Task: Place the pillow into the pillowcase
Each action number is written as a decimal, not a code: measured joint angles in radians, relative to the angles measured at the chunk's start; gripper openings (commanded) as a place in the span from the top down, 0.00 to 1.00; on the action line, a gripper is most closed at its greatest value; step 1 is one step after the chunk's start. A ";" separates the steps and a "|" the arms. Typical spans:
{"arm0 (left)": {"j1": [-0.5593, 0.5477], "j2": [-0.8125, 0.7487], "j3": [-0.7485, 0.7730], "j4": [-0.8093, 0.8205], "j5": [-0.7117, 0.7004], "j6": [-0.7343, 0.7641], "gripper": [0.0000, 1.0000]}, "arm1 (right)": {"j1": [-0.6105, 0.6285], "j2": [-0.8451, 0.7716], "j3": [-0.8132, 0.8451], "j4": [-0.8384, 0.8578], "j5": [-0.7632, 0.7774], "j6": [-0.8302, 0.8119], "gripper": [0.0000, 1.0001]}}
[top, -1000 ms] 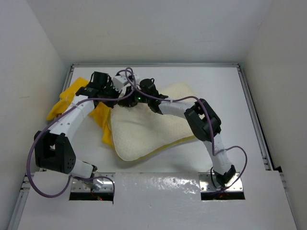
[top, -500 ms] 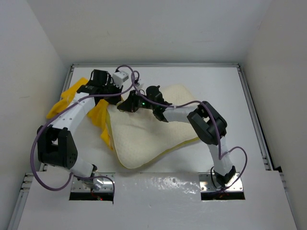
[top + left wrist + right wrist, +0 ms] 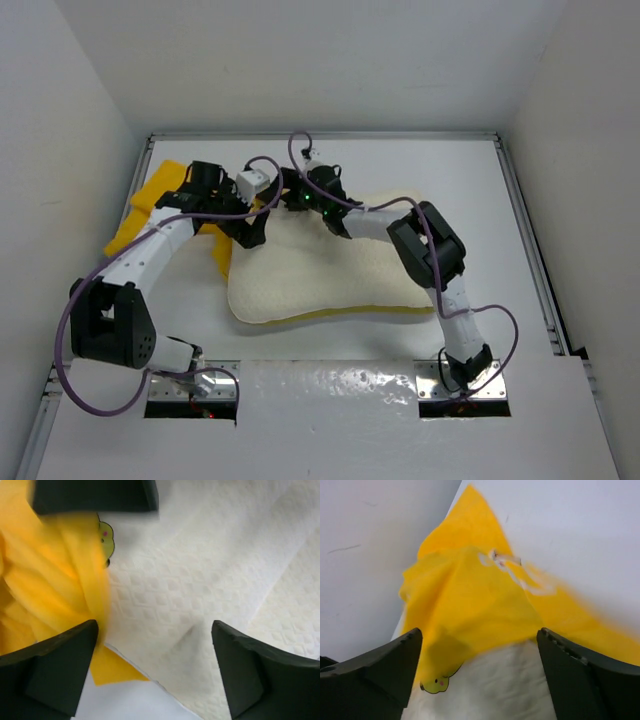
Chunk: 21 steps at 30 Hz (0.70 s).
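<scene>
The cream quilted pillow (image 3: 330, 275) lies across the middle of the table, its far left corner against the bright yellow pillowcase (image 3: 150, 205), which is bunched at the far left. My left gripper (image 3: 250, 230) hangs open over that corner. In the left wrist view the left gripper (image 3: 154, 630) holds nothing, with the pillow (image 3: 200, 580) below it and the pillowcase (image 3: 45, 590) to its left. My right gripper (image 3: 287, 192) is open just beyond. In the right wrist view the right gripper (image 3: 479, 632) spans the pillow (image 3: 490, 695) and the pillowcase (image 3: 470, 605). A small yellow-green mark (image 3: 436, 684) sits at the seam.
The white left wall (image 3: 70, 180) stands close behind the pillowcase, and a metal rail (image 3: 525, 240) runs along the table's right side. Purple cables (image 3: 300, 145) loop above both wrists. A black part (image 3: 95, 495) fills the top of the left wrist view.
Both grippers have opened and let go of the fabric. The raised pillow has dropped flatter on the table. The right gripper has moved farther back, the left gripper toward the front.
</scene>
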 measured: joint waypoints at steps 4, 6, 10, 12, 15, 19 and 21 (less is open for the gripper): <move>0.016 0.010 0.055 -0.047 -0.039 -0.013 0.00 | -0.065 -0.024 0.087 -0.112 -0.053 -0.169 0.01; 0.071 0.011 0.114 -0.057 -0.042 -0.016 0.02 | -0.092 -0.098 0.034 -0.169 -0.070 -0.274 0.01; 0.288 -0.009 0.185 -0.029 -0.101 -0.014 0.96 | -0.095 -0.297 -0.093 -0.322 -0.123 -0.497 1.00; 0.350 -0.045 0.138 -0.010 -0.151 0.016 1.00 | -0.071 -0.379 -0.103 -0.399 -0.137 -0.597 1.00; 0.341 -0.099 -0.021 -0.002 -0.188 0.076 0.61 | 0.020 -0.502 -0.127 -0.504 -0.103 -0.797 0.21; 0.320 -0.057 -0.220 0.059 -0.229 0.100 0.42 | 0.237 -0.588 -0.175 -0.579 -0.071 -1.028 0.01; 0.319 -0.005 -0.233 0.090 -0.238 0.089 0.41 | 0.317 -0.587 -0.192 -0.623 -0.070 -1.108 0.01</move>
